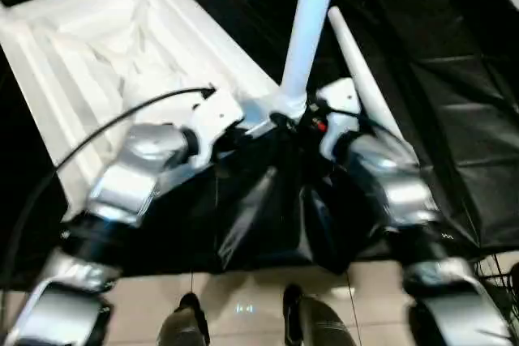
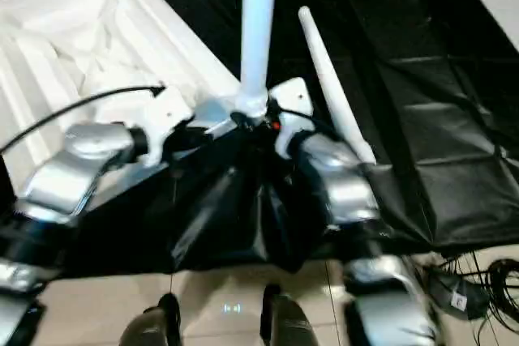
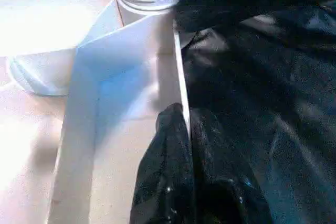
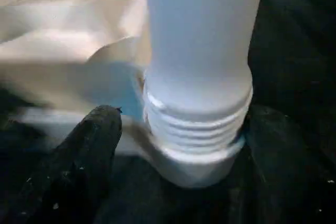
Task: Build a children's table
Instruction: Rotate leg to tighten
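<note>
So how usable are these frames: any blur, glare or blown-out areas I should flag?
Left eye view: tabletop ribs wash out to near-white; the standing leg looks soft. Right eye view: glare streaks on the black sheet. Right wrist view: the leg's threaded end is blurred.

**Black sheeting over a pale tiled floor**

A glossy black plastic sheet [image 2: 438, 143] covers the work area, creased and folded, with taped seams running across it and its near edge hanging in loose wrinkles. Below that edge lies a pale, shiny tiled floor [image 1: 243, 305] that reflects small spots of light. At the sheet's near right corner, dark cables [image 2: 486, 277] tangle on the tiles beside a small tagged box.
</note>
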Controlling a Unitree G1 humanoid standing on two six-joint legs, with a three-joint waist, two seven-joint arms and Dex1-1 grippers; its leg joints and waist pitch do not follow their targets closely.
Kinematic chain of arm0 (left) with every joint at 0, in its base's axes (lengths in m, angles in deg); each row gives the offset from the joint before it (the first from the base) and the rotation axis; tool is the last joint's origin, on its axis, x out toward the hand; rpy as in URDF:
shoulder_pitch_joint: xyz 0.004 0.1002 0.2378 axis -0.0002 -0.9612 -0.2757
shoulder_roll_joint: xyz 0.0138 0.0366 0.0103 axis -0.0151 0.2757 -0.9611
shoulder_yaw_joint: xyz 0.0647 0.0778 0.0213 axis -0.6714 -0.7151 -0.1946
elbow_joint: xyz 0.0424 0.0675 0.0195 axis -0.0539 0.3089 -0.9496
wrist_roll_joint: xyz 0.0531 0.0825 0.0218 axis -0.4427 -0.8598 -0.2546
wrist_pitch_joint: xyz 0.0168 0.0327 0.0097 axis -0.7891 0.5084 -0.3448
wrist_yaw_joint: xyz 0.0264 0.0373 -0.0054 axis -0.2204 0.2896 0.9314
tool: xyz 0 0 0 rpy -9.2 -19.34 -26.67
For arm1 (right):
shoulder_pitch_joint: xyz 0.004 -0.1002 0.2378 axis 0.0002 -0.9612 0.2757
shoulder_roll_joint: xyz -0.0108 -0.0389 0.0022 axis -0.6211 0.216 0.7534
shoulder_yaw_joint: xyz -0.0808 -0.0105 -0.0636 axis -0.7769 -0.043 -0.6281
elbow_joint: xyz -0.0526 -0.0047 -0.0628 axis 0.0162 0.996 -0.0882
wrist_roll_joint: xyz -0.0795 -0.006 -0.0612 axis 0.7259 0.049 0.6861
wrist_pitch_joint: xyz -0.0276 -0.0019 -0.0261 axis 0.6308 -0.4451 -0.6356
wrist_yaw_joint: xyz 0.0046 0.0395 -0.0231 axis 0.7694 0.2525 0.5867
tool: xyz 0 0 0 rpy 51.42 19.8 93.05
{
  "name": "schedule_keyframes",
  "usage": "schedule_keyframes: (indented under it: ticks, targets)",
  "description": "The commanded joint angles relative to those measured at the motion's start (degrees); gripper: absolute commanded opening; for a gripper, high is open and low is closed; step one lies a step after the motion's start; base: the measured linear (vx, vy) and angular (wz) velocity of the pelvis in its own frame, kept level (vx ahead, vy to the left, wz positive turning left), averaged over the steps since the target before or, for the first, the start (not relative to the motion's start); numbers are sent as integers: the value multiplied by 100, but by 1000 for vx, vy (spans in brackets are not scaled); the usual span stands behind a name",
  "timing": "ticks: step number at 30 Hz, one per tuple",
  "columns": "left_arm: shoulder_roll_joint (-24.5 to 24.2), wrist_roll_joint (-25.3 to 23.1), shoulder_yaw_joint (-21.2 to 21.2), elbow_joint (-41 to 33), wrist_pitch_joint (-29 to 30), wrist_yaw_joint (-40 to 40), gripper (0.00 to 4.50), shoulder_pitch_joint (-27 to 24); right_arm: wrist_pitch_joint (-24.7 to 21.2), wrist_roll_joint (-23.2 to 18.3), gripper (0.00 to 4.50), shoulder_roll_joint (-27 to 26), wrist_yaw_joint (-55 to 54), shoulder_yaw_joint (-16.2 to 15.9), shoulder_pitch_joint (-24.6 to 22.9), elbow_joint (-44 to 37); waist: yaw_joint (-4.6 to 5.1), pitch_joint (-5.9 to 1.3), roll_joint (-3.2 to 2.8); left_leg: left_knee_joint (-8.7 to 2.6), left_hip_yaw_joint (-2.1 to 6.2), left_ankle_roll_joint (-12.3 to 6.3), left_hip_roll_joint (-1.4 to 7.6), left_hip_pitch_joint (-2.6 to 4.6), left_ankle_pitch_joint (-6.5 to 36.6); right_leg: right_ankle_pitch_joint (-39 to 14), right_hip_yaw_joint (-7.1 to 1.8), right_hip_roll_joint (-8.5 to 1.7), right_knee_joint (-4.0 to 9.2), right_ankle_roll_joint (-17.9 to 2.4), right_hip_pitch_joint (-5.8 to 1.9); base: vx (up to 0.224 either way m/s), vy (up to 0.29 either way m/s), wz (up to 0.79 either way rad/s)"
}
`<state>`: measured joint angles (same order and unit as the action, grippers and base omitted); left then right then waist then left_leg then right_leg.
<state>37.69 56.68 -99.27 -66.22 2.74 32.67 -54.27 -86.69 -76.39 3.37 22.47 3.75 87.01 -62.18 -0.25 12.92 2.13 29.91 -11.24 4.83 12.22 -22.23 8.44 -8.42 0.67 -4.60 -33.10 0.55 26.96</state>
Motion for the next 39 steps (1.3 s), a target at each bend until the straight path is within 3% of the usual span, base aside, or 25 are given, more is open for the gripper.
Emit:
schedule_keyframes:
  ticks: [1, 3, 4, 6, 9, 15, 21, 25, 26, 29, 31, 39]
  targets:
    - [-227, 172, -493, 3, -185, -862, 0, -449, -11, -151, 389, 309, 873, -256, -176, -412, -23, -369, -4, -186, -54, -573, -25, 45, 377, 302, -127, -130, 193, -1487, -444, 0, 0, 0]
    - [-417, 357, -554, -257, -224, -1290, 0, -551, 36, -187, 389, 556, 1241, -333, -244, -556, -14, -364, -8, -178, -67, -591, -11, 63, 335, 449, -141, -128, 172, -1556, -440, 0, 0, 0]
    - [-542, 435, -596, -402, -217, -1512, 0, -593, 35, -236, 389, 737, 1536, -391, -289, -673, -27, -369, -35, -166, -86, -616, 5, 117, 298, 606, -140, -110, 149, -1664, -423, 0, 0, 0]
    - [-625, 461, -626, -466, -182, -1627, 0, -604, 99, -218, 389, 871, 1726, -448, -313, -739, -51, -361, -40, -151, -106, -691, 15, 151, 144, 853, -144, -93, 123, -1747, -406, 0, 0, 0]
    - [-734, 478, -639, -464, -194, -1761, 0, -597, 233, -213, 389, 1025, 2000, -518, -323, -827, -97, -354, -30, -138, -114, -734, 18, 150, 93, 867, -145, -102, 106, -1782, -413, 0, 0, 0]
    - [-805, 526, -616, -446, -267, -1834, 0, -592, 363, -271, 389, 1166, 2393, -597, -333, -922, -135, -348, -19, -151, -101, -581, 24, 141, 389, 227, -150, -138, 140, -1724, -432, 0, 0, 0]
    - [-830, 546, -597, -433, -297, -1889, 0, -601, 559, -133, 389, 1223, 2562, -702, -274, -685, -133, -396, -5, -95, -108, -735, -4, 131, -64, 944, -153, -102, 57, -1834, -459, 0, 0, 0]
    - [-823, 542, -598, -404, -306, -1865, 0, -595, 658, -52, 389, 1212, 2578, -750, -242, -544, -132, -399, 1, -91, -106, -759, -4, 125, 4, 851, -149, -106, 60, -1863, -468, 0, 0, 0]
    - [-823, 542, -600, -400, -308, -1861, 0, -594, 676, -39, 363, 1207, 2576, -761, -234, -515, -132, -398, 3, -90, -105, -751, -4, 125, 27, 798, -150, -106, 63, -1857, -467, 0, 0, 0]
    - [-823, 550, -608, -392, -309, -1847, 0, -590, 711, -12, 356, 1166, 2575, -773, -206, -438, -134, -398, 5, -92, -106, -712, 3, 129, 149, 537, -153, -118, 76, -1850, -466, 0, 0, 0]
    - [-826, 556, -612, -394, -306, -1847, 0, -591, 757, 14, 323, 1149, 2558, -787, -184, -379, -137, -399, 6, -87, -106, -694, 6, 132, 195, 440, -155, -120, 78, -1831, -459, 0, 0, 0]
    - [-839, 557, -640, -396, -291, -1885, 0, -600, 914, 26, 282, 1102, 2573, -775, -177, -268, -139, -413, -7, -82, -97, -597, 16, 133, 397, 83, -157, -125, 89, -1799, -445, 0, 0, 0]
